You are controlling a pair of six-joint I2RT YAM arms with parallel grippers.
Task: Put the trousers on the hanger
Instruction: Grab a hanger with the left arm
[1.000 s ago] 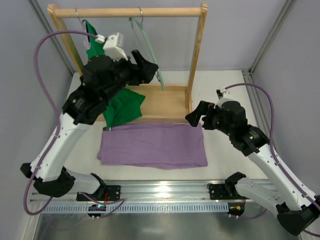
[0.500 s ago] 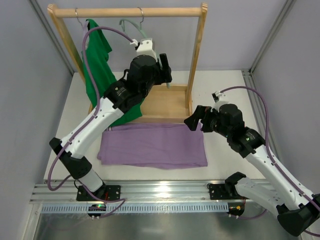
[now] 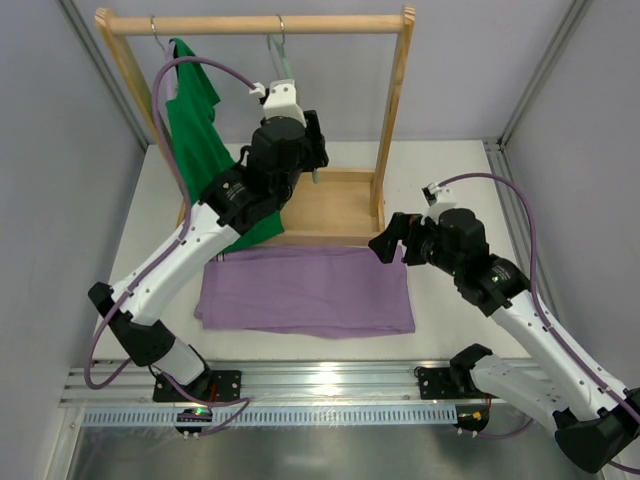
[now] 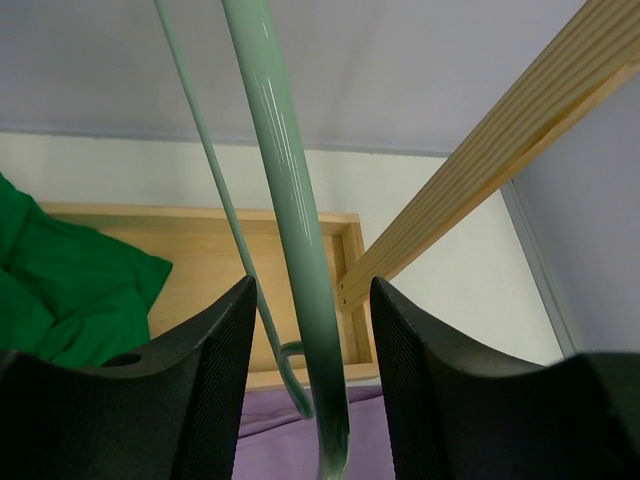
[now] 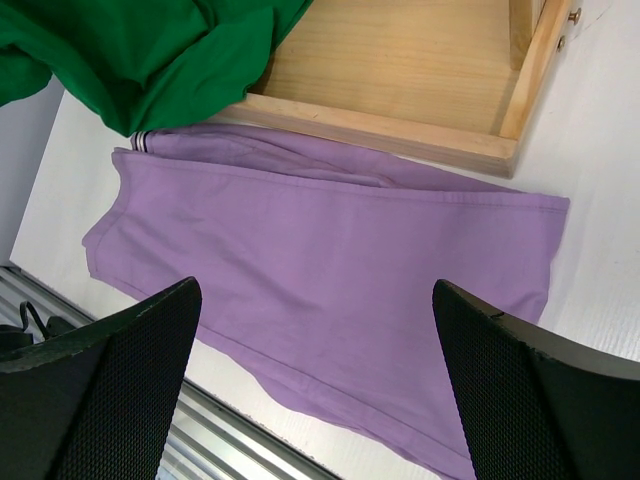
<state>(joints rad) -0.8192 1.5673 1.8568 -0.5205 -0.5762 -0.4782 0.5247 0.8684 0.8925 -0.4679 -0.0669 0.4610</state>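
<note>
Here, hanger (image 4: pixel 284 200) between left jaws, trousers (image 3: pixel 305 290) flat

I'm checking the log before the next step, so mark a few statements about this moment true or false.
1. The lilac fabric trousers lie flat on the white table. True.
2. The left claw is shut on the trousers. False: it is open, its fingers on either side of the pale green plastic hanger.
3. The hanger hangs from the wooden rack's rail. True.
4. The right claw grips the trousers' waistband. False: it is open and empty above the trousers.
</note>
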